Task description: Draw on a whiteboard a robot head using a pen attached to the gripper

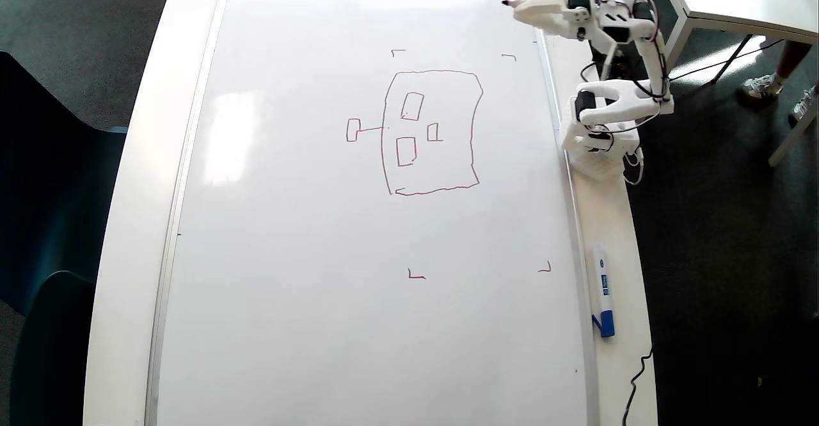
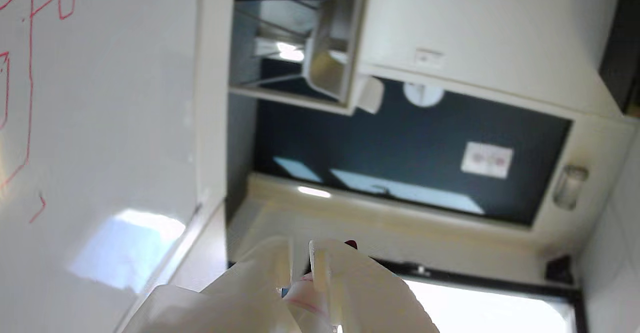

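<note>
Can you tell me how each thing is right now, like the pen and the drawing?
gripper: shut on the pen, off the drawing.
pen: held, tip near the board's top right corner.
robot head: drawn in red.
whiteboard: lying flat, glossy.
blue-capped marker: capped, lying beside the board.

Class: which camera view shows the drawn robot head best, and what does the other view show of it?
The overhead view: the whole robot head appears, with outline, three inner rectangles and side stalk with its box. The wrist view catches only a few red lines at its left edge.
</note>
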You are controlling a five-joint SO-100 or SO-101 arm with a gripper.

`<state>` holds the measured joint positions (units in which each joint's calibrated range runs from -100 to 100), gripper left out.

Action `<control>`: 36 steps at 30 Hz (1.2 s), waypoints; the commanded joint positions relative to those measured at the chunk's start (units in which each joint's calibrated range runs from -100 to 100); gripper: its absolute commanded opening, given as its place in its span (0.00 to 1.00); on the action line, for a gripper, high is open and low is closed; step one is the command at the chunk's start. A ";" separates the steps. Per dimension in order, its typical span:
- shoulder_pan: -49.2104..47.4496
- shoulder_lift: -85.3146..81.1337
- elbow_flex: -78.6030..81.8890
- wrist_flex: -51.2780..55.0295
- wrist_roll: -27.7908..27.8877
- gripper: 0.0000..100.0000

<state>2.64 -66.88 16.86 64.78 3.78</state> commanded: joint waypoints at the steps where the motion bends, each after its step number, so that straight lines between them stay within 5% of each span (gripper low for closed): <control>1: -0.17 -11.74 7.70 -0.84 -0.24 0.01; 7: 1.89 -23.48 25.40 -19.25 2.76 0.01; 27: 2.41 -31.95 80.24 -145.58 3.84 0.01; 36: -6.43 -32.03 82.51 -164.78 4.05 0.01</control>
<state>0.30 -99.07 98.90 -95.78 7.58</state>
